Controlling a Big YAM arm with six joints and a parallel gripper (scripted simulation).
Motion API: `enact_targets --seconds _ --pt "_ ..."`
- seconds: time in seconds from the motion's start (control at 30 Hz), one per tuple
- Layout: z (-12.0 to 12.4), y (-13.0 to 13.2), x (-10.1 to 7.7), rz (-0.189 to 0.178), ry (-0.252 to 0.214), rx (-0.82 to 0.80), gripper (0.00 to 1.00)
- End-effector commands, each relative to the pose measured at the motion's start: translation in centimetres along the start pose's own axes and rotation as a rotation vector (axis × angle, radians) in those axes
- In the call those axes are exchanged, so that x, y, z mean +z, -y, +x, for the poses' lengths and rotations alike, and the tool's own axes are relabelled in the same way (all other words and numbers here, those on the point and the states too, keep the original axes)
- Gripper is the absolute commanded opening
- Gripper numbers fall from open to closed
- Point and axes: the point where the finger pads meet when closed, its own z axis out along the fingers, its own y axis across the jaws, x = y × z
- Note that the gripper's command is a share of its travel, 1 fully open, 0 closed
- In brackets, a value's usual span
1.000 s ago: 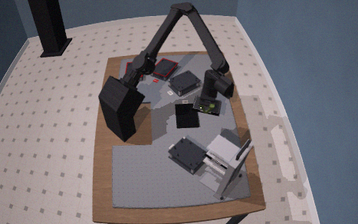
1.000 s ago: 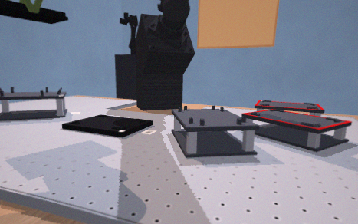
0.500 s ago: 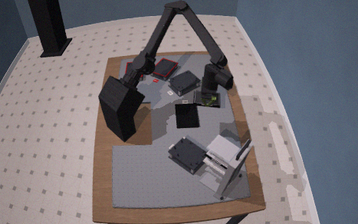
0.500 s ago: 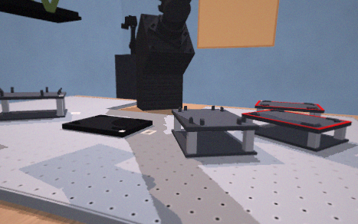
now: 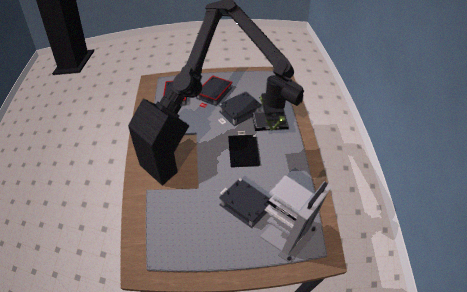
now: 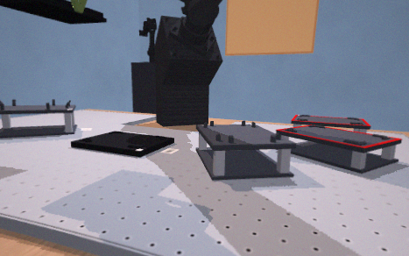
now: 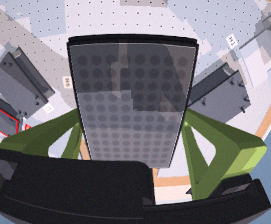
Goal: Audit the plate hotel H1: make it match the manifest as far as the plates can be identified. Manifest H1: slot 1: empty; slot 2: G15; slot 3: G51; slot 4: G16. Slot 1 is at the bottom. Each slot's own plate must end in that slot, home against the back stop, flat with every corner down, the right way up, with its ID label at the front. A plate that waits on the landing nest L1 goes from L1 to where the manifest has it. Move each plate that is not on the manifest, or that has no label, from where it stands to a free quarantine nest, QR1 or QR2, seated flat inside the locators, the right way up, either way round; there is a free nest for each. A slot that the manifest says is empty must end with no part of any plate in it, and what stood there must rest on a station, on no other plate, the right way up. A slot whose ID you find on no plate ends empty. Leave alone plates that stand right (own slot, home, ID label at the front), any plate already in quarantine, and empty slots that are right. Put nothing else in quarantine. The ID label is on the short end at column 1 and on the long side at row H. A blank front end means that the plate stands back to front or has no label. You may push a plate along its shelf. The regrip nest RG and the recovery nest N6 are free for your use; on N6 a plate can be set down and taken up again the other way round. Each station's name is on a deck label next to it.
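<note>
We cannot read any label on the plate [image 7: 131, 99] | end effector [image 7: 133, 145] grips that plate, lifted above the surface [image 5: 184, 235] | we count two red-edged nests [image 6: 338, 137] | hotel [image 5: 301, 220] shelves partly hidden

Matt grey perforated mat [image 5: 189, 235] over wood-grain tabletop [image 5: 133, 210]. Glossy black flat pad [image 6: 122, 142]. Dark plate [image 7: 133, 99], dimpled, semi-matt. Green tool fingers, matt, plastic-looking.
</note>
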Motion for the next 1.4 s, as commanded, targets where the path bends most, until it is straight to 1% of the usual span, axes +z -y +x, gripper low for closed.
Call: enact_targets --seconds 0.0,0.07,0.1,0.17,0.2,0.23,0.3,0.4,0.5,0.57,0.67,0.73,0.77,0.8,0.87,1.2,1.23,1.3,1.33,1.37 --pt "-0.4 -1.4 -0.4 0.003 0.005 -0.084 0.86" --pt "-0.5 -2.0 -0.4 0.004 0.006 -0.086 0.86" --pt "-0.9 -2.3 -0.5 0.009 0.01 -0.082 0.86" --pt "-0.9 -2.3 -0.5 0.009 0.01 -0.082 0.86" --pt "-1.1 -2.1 -1.1 0.024 0.024 -0.065 0.86" --pt "-0.9 -3.0 -0.5 0.007 0.008 -0.069 0.86" --pt "-0.8 -3.7 -0.4 0.004 0.005 -0.063 0.86" --pt "-1.5 -4.6 -0.6 0.01 0.012 -0.074 0.86" --pt "-1.2 -5.6 -0.4 0.006 0.007 -0.066 0.86" --pt "-1.8 -6.3 -0.6 0.01 0.012 -0.074 0.86" --pt "-1.8 -7.3 -0.5 0.008 0.01 -0.071 0.86" --pt "-1.8 -7.3 -0.5 0.008 0.01 -0.071 0.86" --pt "-1.8 -7.3 -0.8 0.014 0.016 -0.064 0.86" --pt "-1.8 -7.9 -0.5 0.008 0.01 -0.07 0.86" --pt "-2.0 -8.6 -0.5 0.009 0.012 -0.073 0.86" --pt "-4.3 -12.2 -1.3 0.021 0.04 -0.108 0.86" --pt "-3.1 -12.2 -0.7 0.013 0.024 -0.104 0.86" --pt "-3.1 -12.2 -0.7 0.013 0.024 -0.104 0.86" --pt "-2.3 -12.1 -0.7 0.015 0.019 -0.098 0.86" --pt "-2.2 -12.7 -0.4 0.008 0.013 -0.122 0.86"
